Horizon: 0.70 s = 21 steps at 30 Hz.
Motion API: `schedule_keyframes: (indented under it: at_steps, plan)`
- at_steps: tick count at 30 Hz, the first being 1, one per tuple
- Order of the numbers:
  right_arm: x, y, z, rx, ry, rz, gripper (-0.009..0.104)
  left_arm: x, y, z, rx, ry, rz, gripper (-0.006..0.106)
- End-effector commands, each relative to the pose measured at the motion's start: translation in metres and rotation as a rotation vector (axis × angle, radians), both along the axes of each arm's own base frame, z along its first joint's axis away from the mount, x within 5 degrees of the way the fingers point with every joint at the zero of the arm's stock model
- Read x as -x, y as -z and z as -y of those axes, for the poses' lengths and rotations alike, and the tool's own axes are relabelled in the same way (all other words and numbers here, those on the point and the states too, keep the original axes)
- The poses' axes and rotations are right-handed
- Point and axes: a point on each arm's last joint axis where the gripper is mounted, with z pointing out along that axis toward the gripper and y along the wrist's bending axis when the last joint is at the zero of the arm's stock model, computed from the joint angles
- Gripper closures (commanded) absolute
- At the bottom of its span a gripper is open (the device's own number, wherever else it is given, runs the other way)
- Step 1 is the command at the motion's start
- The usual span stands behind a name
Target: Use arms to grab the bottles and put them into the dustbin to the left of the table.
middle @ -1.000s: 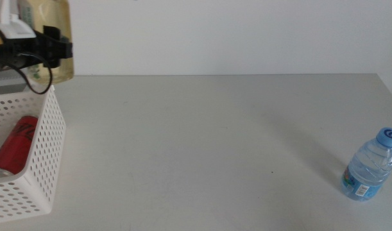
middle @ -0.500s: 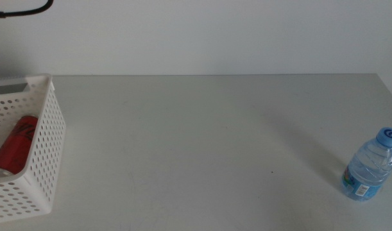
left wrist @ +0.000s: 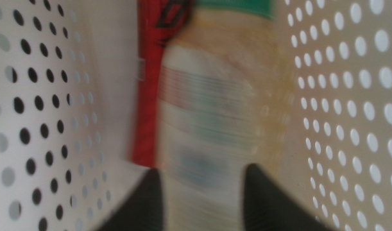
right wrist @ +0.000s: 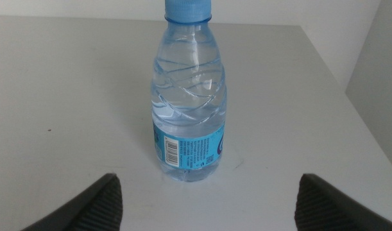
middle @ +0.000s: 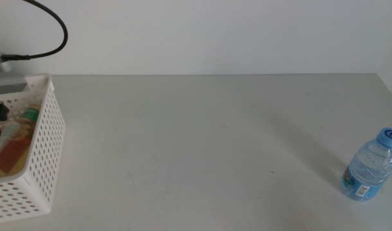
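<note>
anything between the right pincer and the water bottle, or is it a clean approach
Nothing visible stands in the way. In the right wrist view the right pincer is open, and the water bottle stands upright straight ahead of it on bare table. In the middle view the bottle stands alone near the table's right edge.

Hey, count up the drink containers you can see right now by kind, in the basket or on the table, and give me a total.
Yellow drink bottle, in the basket: 1
Red can, in the basket: 1
Clear water bottle, standing on the table: 1
Total: 3
</note>
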Motion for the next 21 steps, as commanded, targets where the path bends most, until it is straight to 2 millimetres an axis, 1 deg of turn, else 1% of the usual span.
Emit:
schedule_keyframes:
  at_steps: [1, 5, 11, 13, 16, 17, 19, 21]
  plan:
    - [0.0, -0.01, 0.001, 0.018, 0.006, 0.097, 0.001, -0.003, -0.018, -0.003, -0.032, -0.006, 0.085, 0.097]
    - [0.0, -0.01, 0.001, 0.018, 0.006, 0.097, 0.001, -0.005, -0.015, -0.004, -0.046, 0.003, 0.076, 0.08]
    - [0.0, -0.01, 0.001, 0.018, 0.006, 0.097, 0.001, -0.004, -0.015, -0.004, -0.045, 0.008, 0.064, 0.043]
    - [0.0, -0.01, 0.001, 0.018, 0.006, 0.097, 0.001, -0.002, -0.018, -0.003, -0.048, 0.009, 0.071, 0.031]
    - [0.0, -0.01, 0.001, 0.018, 0.006, 0.097, 0.001, 0.004, -0.031, -0.001, -0.062, 0.007, 0.115, 0.019]
    - [0.0, -0.01, 0.001, 0.018, 0.006, 0.097, 0.001, 0.007, -0.036, 0.001, -0.064, 0.007, 0.137, 0.017]
    - [0.0, -0.01, 0.001, 0.018, 0.006, 0.097, 0.001, 0.013, -0.052, 0.005, -0.058, 0.0, 0.209, 0.014]
    - [0.0, -0.01, 0.001, 0.018, 0.006, 0.097, 0.001, 0.021, -0.067, 0.012, -0.024, -0.005, 0.279, 0.014]
